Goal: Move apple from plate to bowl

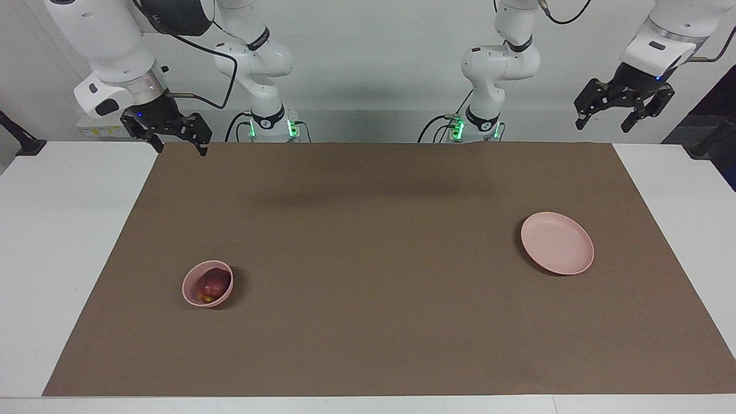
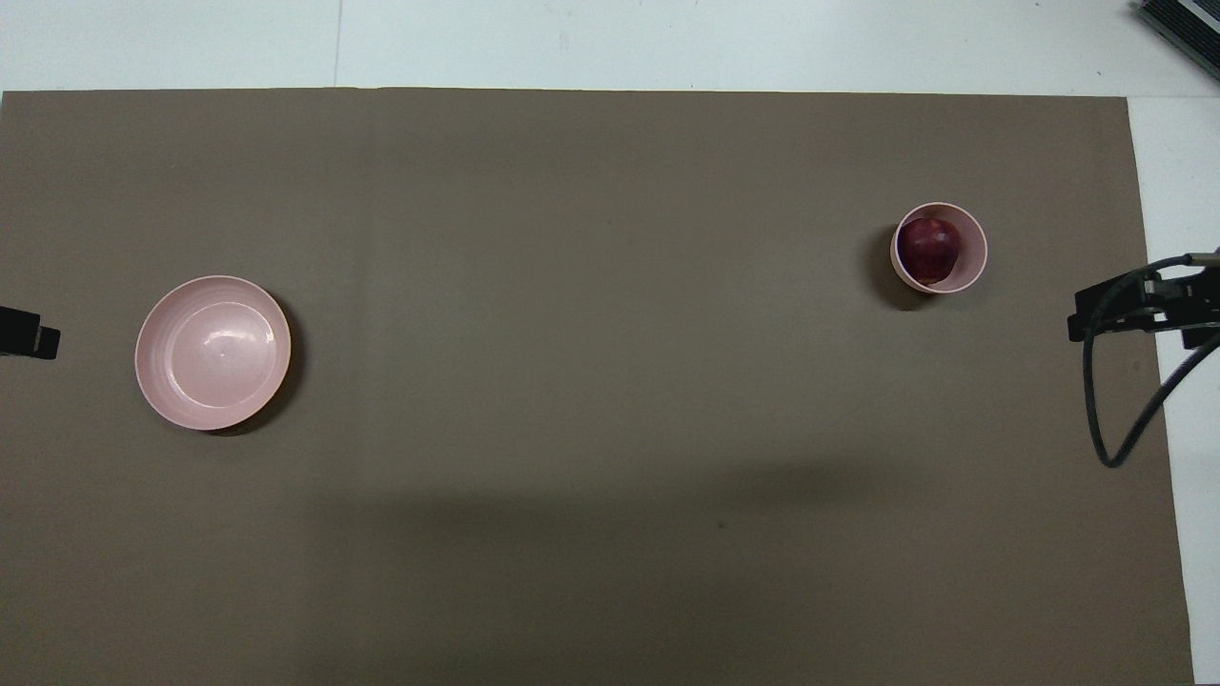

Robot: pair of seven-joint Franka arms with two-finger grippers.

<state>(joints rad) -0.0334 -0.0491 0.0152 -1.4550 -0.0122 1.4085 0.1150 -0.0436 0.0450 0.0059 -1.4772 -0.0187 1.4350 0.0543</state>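
The dark red apple lies inside the small deep pink bowl, toward the right arm's end of the table. It also shows in the overhead view, apple in bowl. The flat pink plate is bare, toward the left arm's end; it also shows in the overhead view. My right gripper is open and empty, raised by the mat's side edge, well apart from the bowl. My left gripper is open and empty, raised by the mat's other side edge, apart from the plate.
A brown mat covers most of the white table. The two arm bases stand at the table's robot end. A black cable hangs from the right arm at the mat's side edge.
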